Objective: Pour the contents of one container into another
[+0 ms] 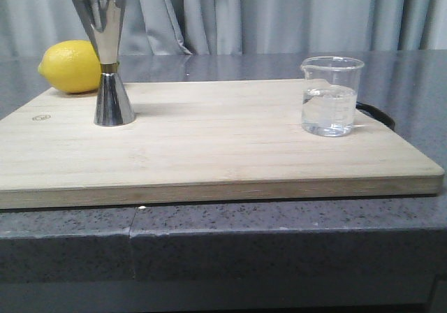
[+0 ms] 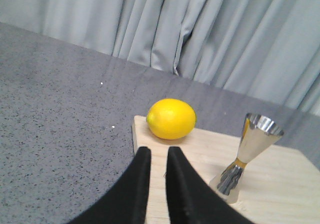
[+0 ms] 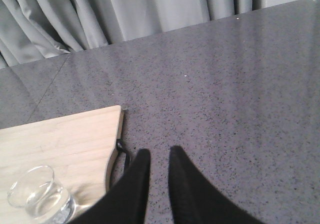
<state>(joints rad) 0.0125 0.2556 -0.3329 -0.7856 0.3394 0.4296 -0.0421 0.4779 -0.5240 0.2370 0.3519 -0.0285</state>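
Observation:
The clear glass beaker (image 1: 331,96), roughly half full of clear liquid, stands on the right side of the wooden board (image 1: 209,152); the right wrist view catches it too (image 3: 37,194). The steel hourglass jigger (image 1: 107,61) stands upright at the board's left rear, also seen from the left wrist (image 2: 247,156). My left gripper (image 2: 158,151) hovers over the board's left edge, short of the jigger, open by a narrow gap and holding nothing. My right gripper (image 3: 160,151) hangs over the grey counter beside the board's right end, away from the beaker, likewise narrowly open and holding nothing. Neither gripper shows in the front view.
A yellow lemon (image 1: 72,66) lies behind the jigger at the board's left rear corner (image 2: 171,118). A black loop (image 1: 377,112) hangs at the board's right end. The speckled grey counter (image 3: 225,84) surrounds the board, with grey curtains (image 1: 279,12) behind.

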